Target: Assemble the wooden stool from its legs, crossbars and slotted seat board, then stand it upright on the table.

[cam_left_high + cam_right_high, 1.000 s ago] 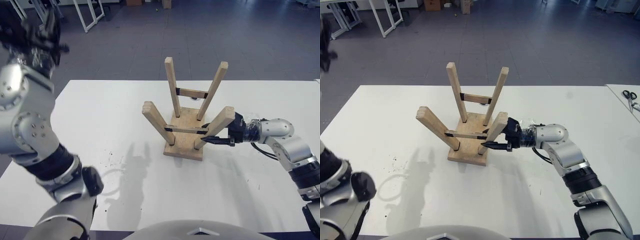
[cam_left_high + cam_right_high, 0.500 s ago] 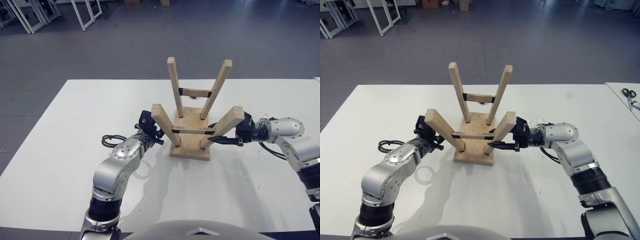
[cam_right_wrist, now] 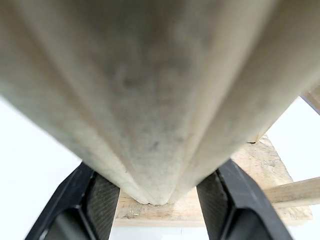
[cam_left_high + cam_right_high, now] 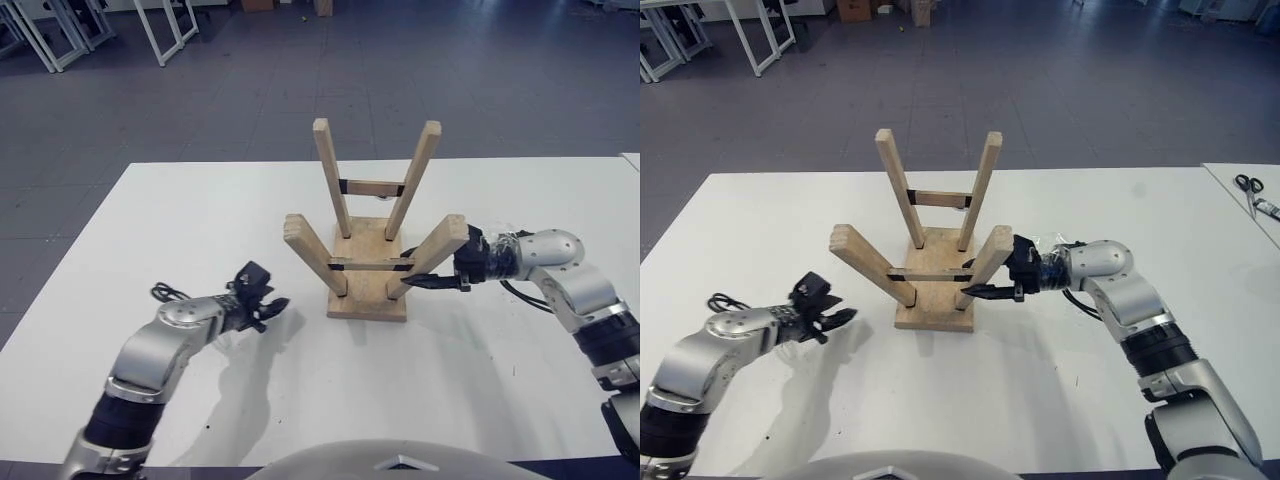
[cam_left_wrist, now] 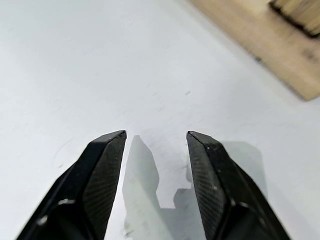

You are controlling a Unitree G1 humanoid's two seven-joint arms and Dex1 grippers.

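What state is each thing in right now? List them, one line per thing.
wooden stool: upside down, seat flat on the table, four legs up, two crossbars fitted.
left hand: open, empty, low over the table, apart from the stool.
right hand: shut on the near right leg.

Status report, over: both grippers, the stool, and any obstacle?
Left gripper open, above table, left of stool. Right gripper shut on near right leg. Stool upside down, seat on table. Cable lies left of left gripper.
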